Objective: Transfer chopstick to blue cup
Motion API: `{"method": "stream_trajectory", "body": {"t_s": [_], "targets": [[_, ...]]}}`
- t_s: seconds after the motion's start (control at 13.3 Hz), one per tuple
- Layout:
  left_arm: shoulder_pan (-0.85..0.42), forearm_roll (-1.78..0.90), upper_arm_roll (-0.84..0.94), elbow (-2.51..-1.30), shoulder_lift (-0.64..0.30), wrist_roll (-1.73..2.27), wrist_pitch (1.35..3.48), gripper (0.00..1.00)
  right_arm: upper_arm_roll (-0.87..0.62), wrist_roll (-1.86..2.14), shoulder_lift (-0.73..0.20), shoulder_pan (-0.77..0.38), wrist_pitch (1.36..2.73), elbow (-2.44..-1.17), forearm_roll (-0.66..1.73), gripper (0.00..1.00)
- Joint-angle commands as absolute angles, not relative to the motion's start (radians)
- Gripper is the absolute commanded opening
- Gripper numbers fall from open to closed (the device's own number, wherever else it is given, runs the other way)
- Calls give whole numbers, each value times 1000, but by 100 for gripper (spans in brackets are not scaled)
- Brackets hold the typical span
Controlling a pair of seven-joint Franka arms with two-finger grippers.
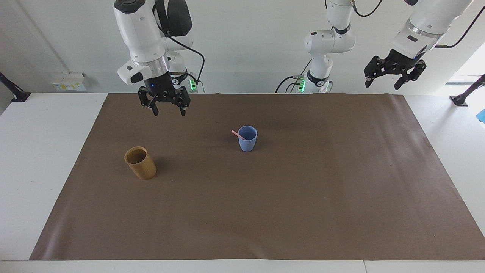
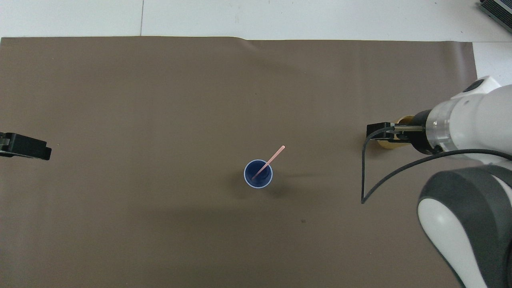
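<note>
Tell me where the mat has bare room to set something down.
Bare mat lies between the blue cup and the edge farthest from the robots, and toward the left arm's end. The only things standing are that cup with a chopstick and the brown cup.

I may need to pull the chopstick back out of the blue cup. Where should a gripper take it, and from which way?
Probably the free upper end of the chopstick, from above. It leans over the rim of the blue cup toward the right arm's end, lower part hidden inside. Jaws should close across the thin shaft, then lift along its tilt.
</note>
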State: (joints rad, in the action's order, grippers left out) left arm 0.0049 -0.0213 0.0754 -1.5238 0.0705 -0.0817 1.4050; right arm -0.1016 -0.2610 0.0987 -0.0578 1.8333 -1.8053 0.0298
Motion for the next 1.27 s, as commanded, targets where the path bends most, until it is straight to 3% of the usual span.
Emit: {"method": "stream_trajectory", "body": {"t_s": [0.0, 0.22, 0.53, 1.2], "targets": [[-8, -14, 66, -1534, 89, -109, 1393, 100, -115, -229, 54, 14, 1714, -1657, 20, 100], [-8, -15, 64, -1537, 92, -109, 1368, 100, -117, -227, 0, 37, 1599, -1533, -33, 100], [6, -20, 61, -1534, 92, -98, 1368, 100, -78, -221, -17, 41, 1549, -1450, -35, 100], [11, -18, 52, -1534, 92, -98, 1364, 100, -51, -158, -28, 32, 1528, -1491, 14, 100]]}}
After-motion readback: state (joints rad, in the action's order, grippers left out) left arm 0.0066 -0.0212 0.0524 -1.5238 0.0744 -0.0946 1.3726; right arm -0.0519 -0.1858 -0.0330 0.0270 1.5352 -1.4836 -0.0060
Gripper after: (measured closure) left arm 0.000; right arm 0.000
